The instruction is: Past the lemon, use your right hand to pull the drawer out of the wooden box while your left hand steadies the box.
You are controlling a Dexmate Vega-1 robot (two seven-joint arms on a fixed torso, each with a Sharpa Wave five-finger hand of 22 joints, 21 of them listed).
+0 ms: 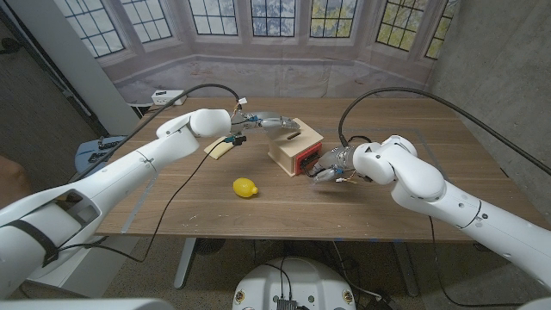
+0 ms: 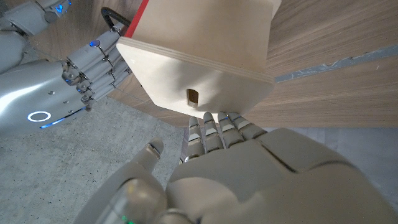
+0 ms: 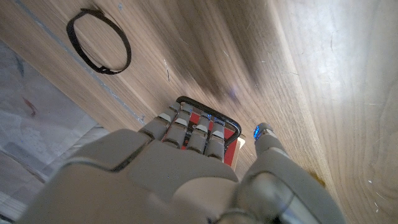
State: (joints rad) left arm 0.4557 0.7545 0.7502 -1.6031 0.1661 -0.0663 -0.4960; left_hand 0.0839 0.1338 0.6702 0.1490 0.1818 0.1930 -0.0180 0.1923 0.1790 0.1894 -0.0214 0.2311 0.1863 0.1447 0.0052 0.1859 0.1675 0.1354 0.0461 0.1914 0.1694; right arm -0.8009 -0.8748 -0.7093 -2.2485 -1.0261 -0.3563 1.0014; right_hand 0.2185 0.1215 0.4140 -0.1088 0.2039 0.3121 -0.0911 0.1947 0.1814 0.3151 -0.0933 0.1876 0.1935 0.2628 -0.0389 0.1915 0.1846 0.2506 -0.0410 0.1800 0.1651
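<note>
On the table (image 1: 387, 207), the lemon (image 1: 245, 187) lies in front of the wooden box (image 1: 293, 142), toward the left. The left hand (image 1: 274, 122) rests on the box's top; the right hand (image 1: 331, 164) is at its drawer (image 1: 307, 160) front.

No text, label, brand, number or sign can be read on anything in these views; all surfaces look unmarked or too small and blurred to make out.

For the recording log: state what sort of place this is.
Probably a robotics lab or test room inside a building: a wooden table stands before a backdrop printed with paned windows, beside a bare concrete wall, with cables trailing across the tabletop to the robot's arms.
</note>
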